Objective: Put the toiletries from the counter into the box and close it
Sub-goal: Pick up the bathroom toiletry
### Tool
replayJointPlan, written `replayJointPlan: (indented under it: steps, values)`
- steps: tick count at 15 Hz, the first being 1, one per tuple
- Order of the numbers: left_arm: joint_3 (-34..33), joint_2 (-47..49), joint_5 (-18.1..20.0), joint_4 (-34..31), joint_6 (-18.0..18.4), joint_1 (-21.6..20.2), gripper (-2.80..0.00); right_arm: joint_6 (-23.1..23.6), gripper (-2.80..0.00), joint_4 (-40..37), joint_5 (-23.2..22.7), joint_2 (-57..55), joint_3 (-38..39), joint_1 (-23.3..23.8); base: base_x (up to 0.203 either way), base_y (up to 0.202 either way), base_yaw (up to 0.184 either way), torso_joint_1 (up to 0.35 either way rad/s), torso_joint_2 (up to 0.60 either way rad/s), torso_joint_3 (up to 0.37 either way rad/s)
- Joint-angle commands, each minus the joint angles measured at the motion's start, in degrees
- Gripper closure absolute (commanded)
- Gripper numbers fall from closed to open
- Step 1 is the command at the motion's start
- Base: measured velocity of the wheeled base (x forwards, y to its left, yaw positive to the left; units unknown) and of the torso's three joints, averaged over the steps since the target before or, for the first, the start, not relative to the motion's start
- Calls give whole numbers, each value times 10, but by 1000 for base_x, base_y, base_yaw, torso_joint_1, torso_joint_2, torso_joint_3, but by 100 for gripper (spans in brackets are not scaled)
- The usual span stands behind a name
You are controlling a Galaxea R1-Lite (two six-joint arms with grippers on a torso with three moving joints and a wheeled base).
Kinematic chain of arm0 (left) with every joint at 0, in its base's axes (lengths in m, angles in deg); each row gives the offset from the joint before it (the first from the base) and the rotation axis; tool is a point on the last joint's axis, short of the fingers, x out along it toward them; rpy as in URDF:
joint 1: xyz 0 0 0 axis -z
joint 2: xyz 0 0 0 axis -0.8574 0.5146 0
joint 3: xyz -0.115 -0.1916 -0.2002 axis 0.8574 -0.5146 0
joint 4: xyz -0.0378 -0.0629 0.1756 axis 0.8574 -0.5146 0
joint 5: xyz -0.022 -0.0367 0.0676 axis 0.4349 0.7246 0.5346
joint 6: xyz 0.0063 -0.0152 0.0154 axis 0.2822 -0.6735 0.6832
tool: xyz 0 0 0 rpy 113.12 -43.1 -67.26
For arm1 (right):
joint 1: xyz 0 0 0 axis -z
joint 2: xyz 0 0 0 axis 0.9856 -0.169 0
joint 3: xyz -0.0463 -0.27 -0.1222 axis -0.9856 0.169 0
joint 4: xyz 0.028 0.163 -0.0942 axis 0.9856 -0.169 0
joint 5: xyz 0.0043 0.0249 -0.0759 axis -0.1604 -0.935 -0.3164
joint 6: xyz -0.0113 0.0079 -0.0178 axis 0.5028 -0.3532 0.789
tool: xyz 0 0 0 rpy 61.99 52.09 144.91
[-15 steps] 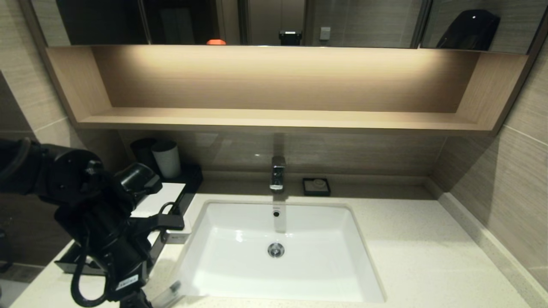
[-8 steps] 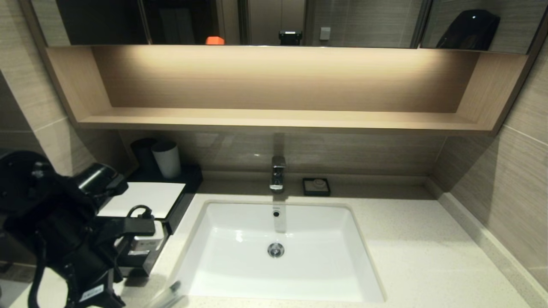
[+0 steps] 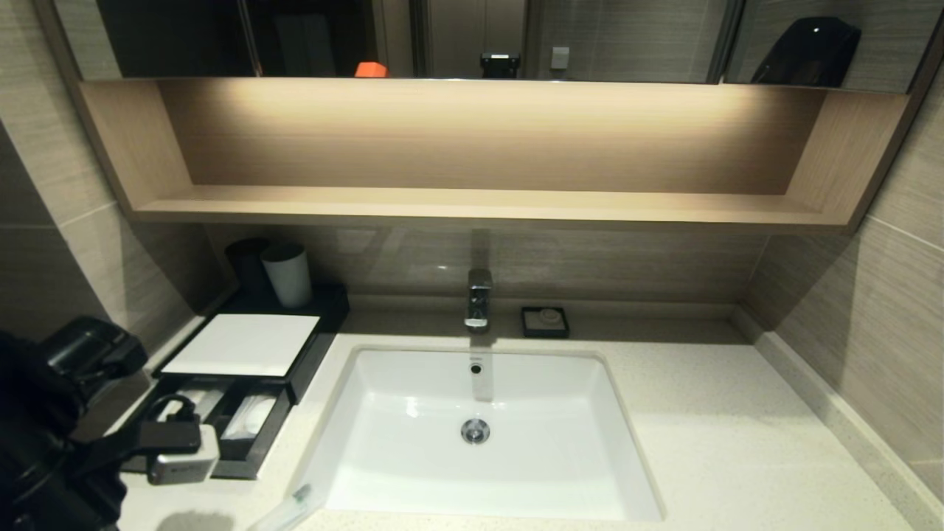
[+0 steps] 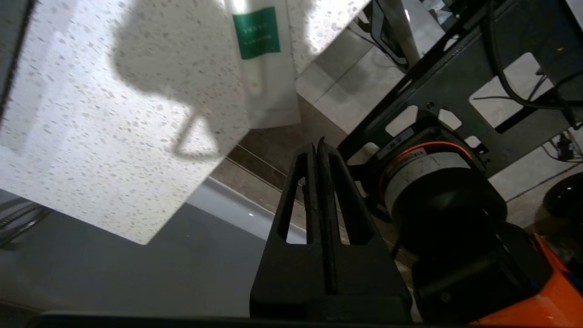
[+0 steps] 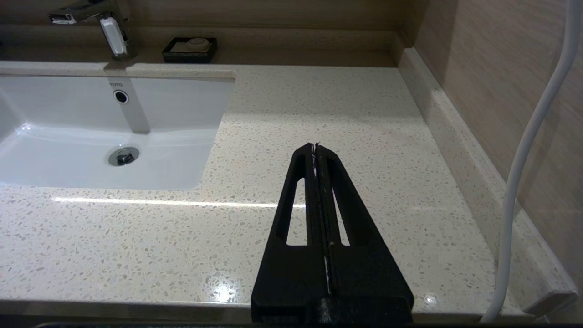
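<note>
Matte black left pincer (image 4: 317, 145), slotted triangular fingers, orange-ringed joint.

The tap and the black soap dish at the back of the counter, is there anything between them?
Nothing: between the tap and the soap dish lies only bare counter, as the head and right wrist views show.

Bathroom (hotel-like): white sink (image 3: 479, 431), chrome faucet (image 3: 478, 299), speckled counter (image 3: 737, 457), mirror (image 3: 472, 37), soap dish (image 3: 544, 321).
</note>
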Motion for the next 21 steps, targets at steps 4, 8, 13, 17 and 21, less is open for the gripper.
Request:
replayJointPlan:
  steps: [4, 8, 13, 17, 21]
  values:
    - [-47, -16, -24, -18, 4, -49, 0, 0, 0, 0, 0, 0, 0, 0, 0, 0, 0, 0, 0, 0]
    - [-63, -6, -18, -8, 4, -55, 0, 1, 0, 0, 0, 0, 0, 0, 0, 0, 0, 0, 0, 0]
    - [-134, -22, 33, 113, 5, -80, 0, 0, 0, 0, 0, 0, 0, 0, 0, 0, 0, 0, 0, 0]
    - [-192, -49, 88, 189, 26, -101, 0, 0, 0, 0, 0, 0, 0, 0, 0, 0, 0, 0, 0, 0]
    - [-212, -46, 97, 244, 35, -103, 0, 0, 0, 0, 0, 0, 0, 0, 0, 0, 0, 0, 0, 0]
